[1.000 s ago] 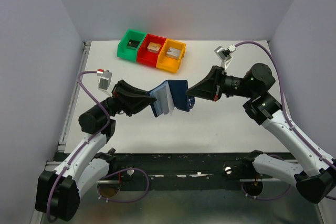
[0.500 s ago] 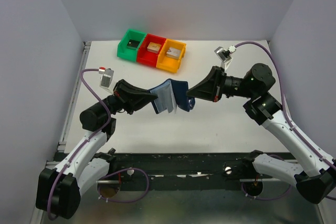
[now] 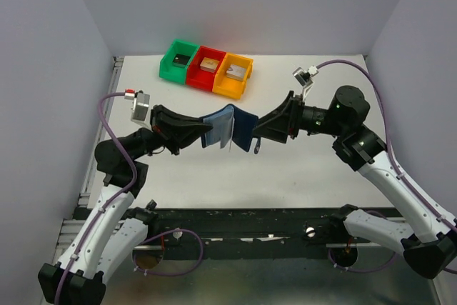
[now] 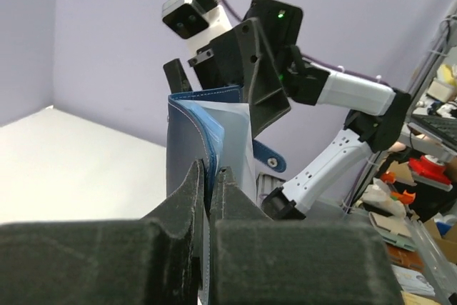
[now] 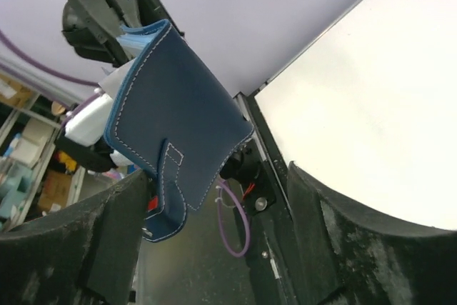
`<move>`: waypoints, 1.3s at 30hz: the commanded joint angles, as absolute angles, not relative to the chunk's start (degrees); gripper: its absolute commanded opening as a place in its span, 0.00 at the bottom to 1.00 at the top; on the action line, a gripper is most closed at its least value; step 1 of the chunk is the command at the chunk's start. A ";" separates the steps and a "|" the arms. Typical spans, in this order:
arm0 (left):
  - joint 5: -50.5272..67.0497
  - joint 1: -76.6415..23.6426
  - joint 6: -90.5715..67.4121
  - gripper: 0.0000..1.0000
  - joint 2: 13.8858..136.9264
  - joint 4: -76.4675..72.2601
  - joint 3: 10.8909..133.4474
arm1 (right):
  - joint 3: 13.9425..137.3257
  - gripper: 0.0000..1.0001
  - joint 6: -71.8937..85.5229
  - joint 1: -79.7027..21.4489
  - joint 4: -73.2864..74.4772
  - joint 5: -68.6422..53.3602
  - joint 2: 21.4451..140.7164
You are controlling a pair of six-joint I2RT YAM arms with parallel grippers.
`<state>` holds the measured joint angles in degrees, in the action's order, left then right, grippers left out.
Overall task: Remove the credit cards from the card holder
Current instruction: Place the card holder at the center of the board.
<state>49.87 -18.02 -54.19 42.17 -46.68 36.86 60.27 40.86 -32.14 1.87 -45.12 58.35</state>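
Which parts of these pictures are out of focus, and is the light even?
Top view: sharp, evenly lit. Left wrist: its own fingers, near the lens, are dark and blurred; the holder is sharp. Right wrist: fingers blurred likewise, table bright.

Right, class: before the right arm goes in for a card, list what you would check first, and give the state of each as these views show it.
1. Left fingers clamped on the card holder: ok.
2. Card holder held clear of the table: ok.
3. Right fingers spread apart, holding nothing: ok.
4. Pockets turned toward the right fingers: not ok. The right wrist view shows the navy outer cover, the strap tab and only a strip of the light blue inside.
5. A card edge showing that could be gripped: cannot tell.
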 commanded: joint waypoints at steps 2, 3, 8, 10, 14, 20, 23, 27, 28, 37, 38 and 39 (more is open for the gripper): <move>43.79 -21.26 -42.12 0.00 42.27 -22.01 42.62 | 63.80 1.00 32.97 -31.99 12.20 -35.08 56.08; 41.59 -22.66 -39.49 0.00 42.54 -17.19 44.37 | 64.85 1.00 31.83 -31.99 14.04 -34.29 56.07; 31.56 -29.52 -32.17 0.00 45.70 -5.37 50.18 | 69.25 1.00 27.69 -32.87 21.17 -29.63 57.30; 29.19 -30.84 -32.17 0.00 47.02 -4.40 51.15 | 70.31 1.00 26.63 -33.66 22.76 -27.61 58.01; 24.88 -32.95 -31.81 0.00 49.56 -0.71 53.35 | 71.54 1.00 24.97 -34.63 25.47 -24.71 59.23; 23.82 -35.41 -32.17 0.00 52.11 -1.05 53.88 | 72.60 1.00 22.33 -35.68 29.61 -19.78 62.40; 23.56 -36.12 -32.17 0.00 52.82 -1.40 53.70 | 72.95 1.00 21.89 -36.03 30.84 -18.38 64.24; 23.99 -36.74 -32.34 0.00 52.65 -2.55 53.53 | 72.69 1.00 21.19 -36.12 32.60 -15.21 66.18; 23.99 -36.74 -32.26 0.00 52.39 -2.90 53.35 | 72.42 1.00 21.18 -36.12 32.78 -15.03 66.44; 22.94 -36.48 -31.90 0.00 49.57 -5.44 49.84 | 65.58 0.43 21.18 -36.04 26.11 -23.19 64.08; 22.77 -36.47 -31.90 0.00 49.31 -5.80 49.22 | 64.96 0.32 21.18 -36.04 25.23 -24.16 63.81; 22.76 -36.47 -32.08 0.00 49.13 -6.24 48.78 | 64.43 0.25 21.18 -35.95 24.62 -25.82 63.63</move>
<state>24.60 -36.47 -32.32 50.92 -2.15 50.59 67.11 21.63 -35.73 28.25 -20.10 65.12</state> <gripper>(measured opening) 0.058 0.375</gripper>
